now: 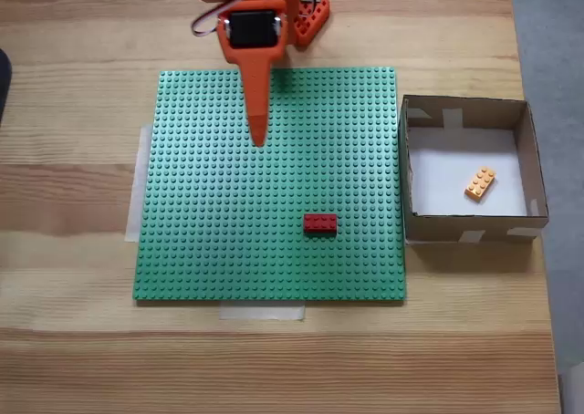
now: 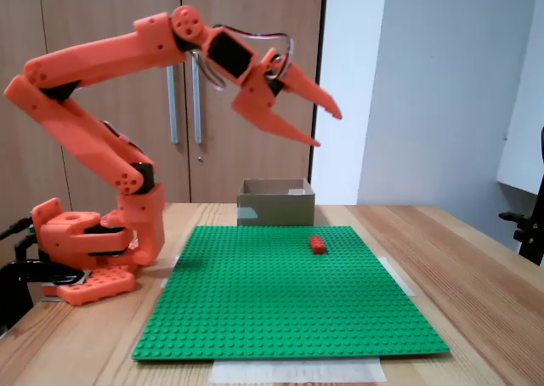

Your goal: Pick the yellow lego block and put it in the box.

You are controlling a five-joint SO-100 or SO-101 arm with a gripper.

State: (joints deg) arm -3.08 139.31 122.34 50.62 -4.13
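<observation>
Orange-yellow lego block [image 1: 480, 183], 2x4 studs, lies flat on the white bottom of the box [image 1: 531, 159], set at a slant, toward the box's right wall in the top-down fixed view. It touches none of the walls. Pale tape bits show on the box's rim and lower corners.

Box sits on the wooden table [image 1: 73, 186] just beside the right edge of the green baseplate [image 1: 201, 232], touching or nearly so. In the side-on fixed view the box [image 2: 274, 203] stands just behind the far edge of the baseplate [image 2: 280, 309], its inside hidden.

Red brick [image 1: 319, 222] sits on the baseplate, in the half nearer the box, well apart from the box wall; in the side-on view it [image 2: 317, 244] is close to the baseplate's far edge.

Orange arm base [image 2: 85, 250] stands off the baseplate, on the table. Gripper [image 2: 328, 127] hangs high above the baseplate, 2 fingers spread apart, nothing between them. From above, the gripper [image 1: 258, 139] points over the baseplate's half farther from the box, well apart from both bricks.

Tape strips peek out under the baseplate's edges.
</observation>
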